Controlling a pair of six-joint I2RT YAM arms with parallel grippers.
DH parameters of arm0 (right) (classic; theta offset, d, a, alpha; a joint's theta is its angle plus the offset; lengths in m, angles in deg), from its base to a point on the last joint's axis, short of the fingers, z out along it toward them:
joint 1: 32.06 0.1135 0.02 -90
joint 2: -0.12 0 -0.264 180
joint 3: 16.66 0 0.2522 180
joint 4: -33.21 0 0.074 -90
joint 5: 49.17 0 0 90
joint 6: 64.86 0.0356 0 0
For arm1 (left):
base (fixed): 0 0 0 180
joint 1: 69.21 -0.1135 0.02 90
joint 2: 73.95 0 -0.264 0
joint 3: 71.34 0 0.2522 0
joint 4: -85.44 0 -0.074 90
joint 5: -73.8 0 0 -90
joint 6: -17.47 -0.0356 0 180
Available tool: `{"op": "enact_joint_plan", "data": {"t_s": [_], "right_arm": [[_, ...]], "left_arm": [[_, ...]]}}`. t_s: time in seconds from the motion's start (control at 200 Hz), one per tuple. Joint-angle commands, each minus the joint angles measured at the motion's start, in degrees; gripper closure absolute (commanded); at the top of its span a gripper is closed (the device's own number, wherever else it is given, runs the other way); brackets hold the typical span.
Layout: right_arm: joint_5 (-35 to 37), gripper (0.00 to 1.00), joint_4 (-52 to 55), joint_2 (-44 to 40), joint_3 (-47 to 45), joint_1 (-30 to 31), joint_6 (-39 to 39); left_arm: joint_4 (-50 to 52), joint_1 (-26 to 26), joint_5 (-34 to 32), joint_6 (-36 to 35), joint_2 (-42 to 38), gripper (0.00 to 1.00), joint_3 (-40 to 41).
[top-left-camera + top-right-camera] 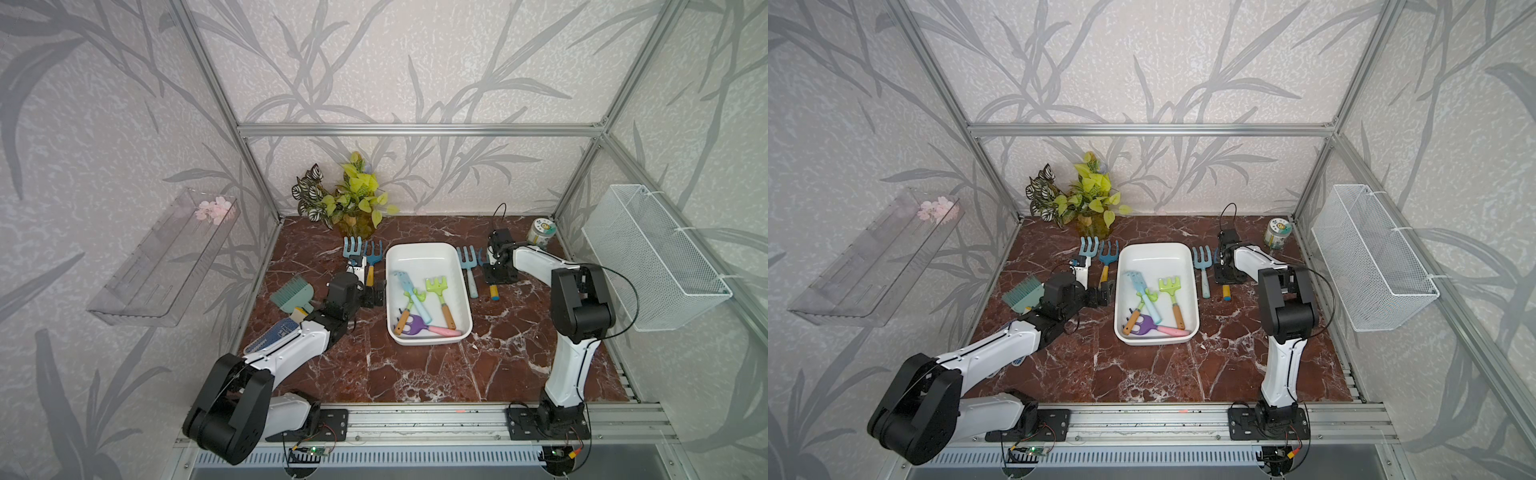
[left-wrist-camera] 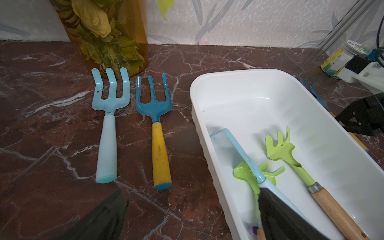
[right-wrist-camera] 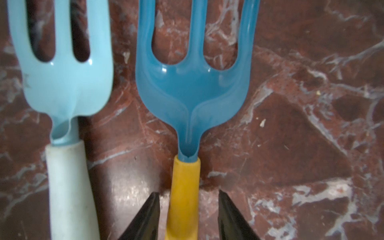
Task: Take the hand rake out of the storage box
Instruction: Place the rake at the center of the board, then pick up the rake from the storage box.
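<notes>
In a top view, green hand rake lies inside storage box, left gripper at its rim. Left wrist: fingers spread wide; centre by box's left rim. Right wrist: right gripper parted, straddling blue fork, not pinching.

count on inspection.
storage box: one.
tools inside it: four. one light blue rake, one green rake on a wooden handle, one green fork on a wooden handle, one purple-headed tool on a pink handle.
three-pronged forks on the table: four. left of the box, one light blue fork and one dark blue fork; right of it, one light blue fork and one dark blue fork.
teal fan rake: one.
blue mesh item, partly hidden: one.
lidded jar: one.
vase of leaves: one.
clear wall tray: one.
white wire basket: one.
</notes>
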Motion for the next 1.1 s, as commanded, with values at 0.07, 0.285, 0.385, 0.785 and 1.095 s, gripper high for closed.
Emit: {"op": "enact_joint_plan", "data": {"t_s": [0.07, 0.285, 0.385, 0.785, 1.095], "right_arm": [[1.1, 0.36, -1.5, -9.5, -4.1, -0.2, 0.4], [-6.1, 0.29, -5.5, -22.5, -10.8, 2.5, -1.6], [-12.1, 0.29, -8.8, -27.3, -13.8, 5.8, -2.2], [-19.4, 0.34, -14.4, -26.8, -15.4, 22.9, -1.1], [-21.2, 0.40, -13.0, -16.7, -11.2, 27.8, 2.1]], "left_arm": [[0.1, 0.2, 0.3, -0.7, -0.5, 0.00, -1.0], [0.2, 0.2, 0.1, -0.8, -0.5, 0.00, -1.1], [0.1, 0.2, 0.0, -0.7, -0.7, 0.00, -1.0], [-0.3, 0.2, -0.4, -0.4, -1.4, 0.01, -0.3], [-0.7, 0.2, -0.5, -0.3, -1.8, 0.01, 0.0]]}}
